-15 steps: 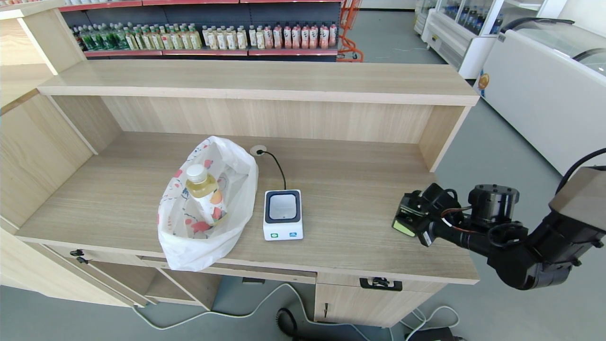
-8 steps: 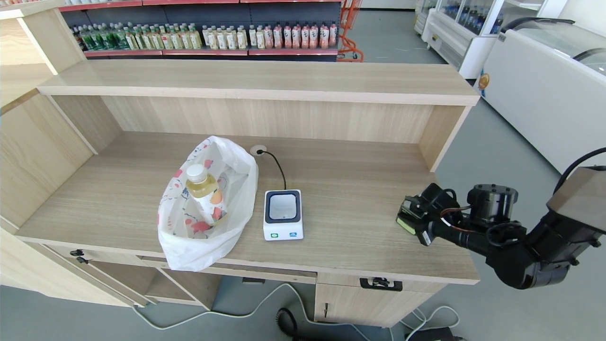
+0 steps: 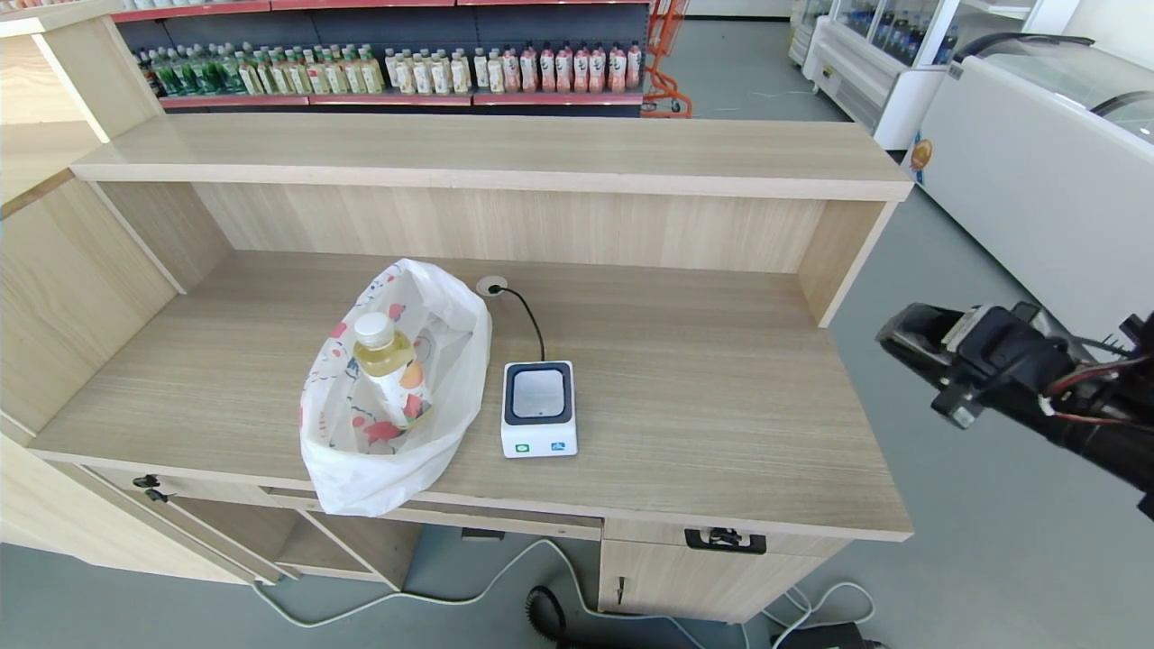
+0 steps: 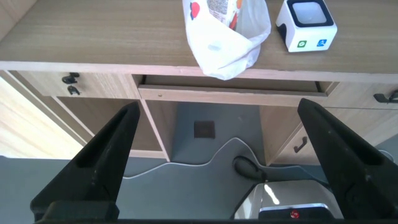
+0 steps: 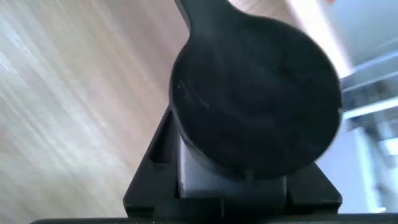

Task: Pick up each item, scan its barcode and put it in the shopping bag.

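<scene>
The bottle leaned inside the shopping bag, far to the left of the right gripper. The scanner stood just beside the bag, on the side nearer that gripper. The right gripper hung past the right end of the counter; it grasped a black object. The left gripper, spread wide and empty, sat before the counter's front edge, with bag and scanner ahead of it.
</scene>
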Robot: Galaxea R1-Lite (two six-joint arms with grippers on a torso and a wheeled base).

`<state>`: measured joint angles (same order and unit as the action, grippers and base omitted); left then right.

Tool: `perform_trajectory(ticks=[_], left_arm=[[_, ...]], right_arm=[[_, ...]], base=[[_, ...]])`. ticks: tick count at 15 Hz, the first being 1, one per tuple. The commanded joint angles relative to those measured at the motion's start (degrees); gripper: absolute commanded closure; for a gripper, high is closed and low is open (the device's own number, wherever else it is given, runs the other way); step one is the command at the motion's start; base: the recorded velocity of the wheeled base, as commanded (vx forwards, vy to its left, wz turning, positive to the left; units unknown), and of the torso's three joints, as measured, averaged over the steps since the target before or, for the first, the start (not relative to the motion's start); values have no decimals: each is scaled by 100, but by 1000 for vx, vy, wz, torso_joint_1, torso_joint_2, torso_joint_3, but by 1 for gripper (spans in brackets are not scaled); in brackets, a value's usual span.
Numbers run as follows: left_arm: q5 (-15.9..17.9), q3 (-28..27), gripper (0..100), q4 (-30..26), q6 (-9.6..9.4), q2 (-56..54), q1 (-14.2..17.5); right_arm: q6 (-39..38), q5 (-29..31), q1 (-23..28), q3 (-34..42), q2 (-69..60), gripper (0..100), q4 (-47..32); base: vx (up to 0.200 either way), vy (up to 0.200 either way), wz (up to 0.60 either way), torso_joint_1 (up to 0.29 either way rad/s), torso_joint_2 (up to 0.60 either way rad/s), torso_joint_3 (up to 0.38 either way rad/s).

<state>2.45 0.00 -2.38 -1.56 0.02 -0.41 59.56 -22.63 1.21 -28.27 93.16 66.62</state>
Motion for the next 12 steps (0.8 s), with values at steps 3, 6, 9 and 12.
perform_trajectory(ticks=[3,6,9,12], left_arm=[[1,0,0,0,-2,-2,-2],[1,0,0,0,-2,-2,-2],[1,0,0,0,-2,-2,-2],[1,0,0,0,-2,-2,-2]], right_arm=[[2200,-1824,205,173,-1133,100,589],[3413,-2835,196,181,-1300,100,598],[4169,-3266,-138,155,-1459,100,1318],[5162,-3389,-1808,234,-1872,100,888]], base=[[0,0,0,0,0,0],[0,0,0,0,0,0],[0,0,0,0,0,0],[0,0,0,0,0,0]])
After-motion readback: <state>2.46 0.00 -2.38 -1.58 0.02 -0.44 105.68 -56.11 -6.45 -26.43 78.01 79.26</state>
